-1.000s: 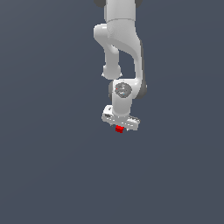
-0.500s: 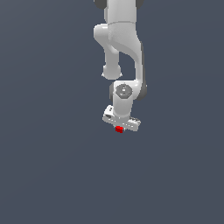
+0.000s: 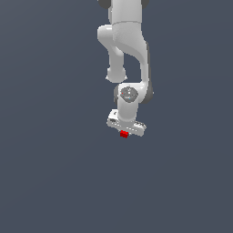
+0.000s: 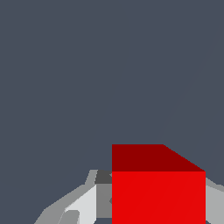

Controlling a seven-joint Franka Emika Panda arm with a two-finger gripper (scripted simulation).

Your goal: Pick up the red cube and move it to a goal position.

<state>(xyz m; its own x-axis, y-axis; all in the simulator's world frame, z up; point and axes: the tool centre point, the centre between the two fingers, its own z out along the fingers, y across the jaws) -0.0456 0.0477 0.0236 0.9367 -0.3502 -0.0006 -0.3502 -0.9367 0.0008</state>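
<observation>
The red cube [image 3: 124, 134] is a tiny bright red block sitting just under the white hand of the arm in the exterior view. My gripper [image 3: 124, 133] is shut on the red cube and holds it against the plain grey background. In the wrist view the red cube [image 4: 158, 188] fills much of the picture, with a darker red upper face, and grey-white fingers [image 4: 83, 203] show on either side of it. The fingertips are mostly hidden behind the cube.
Only a flat dark grey surface [image 3: 54, 173] surrounds the white arm [image 3: 125, 41]. No other object, container or goal mark shows in either view.
The arm, hand and red cube have shifted only very slightly between the earlier frames and now. The cube stays held in the gripper.
</observation>
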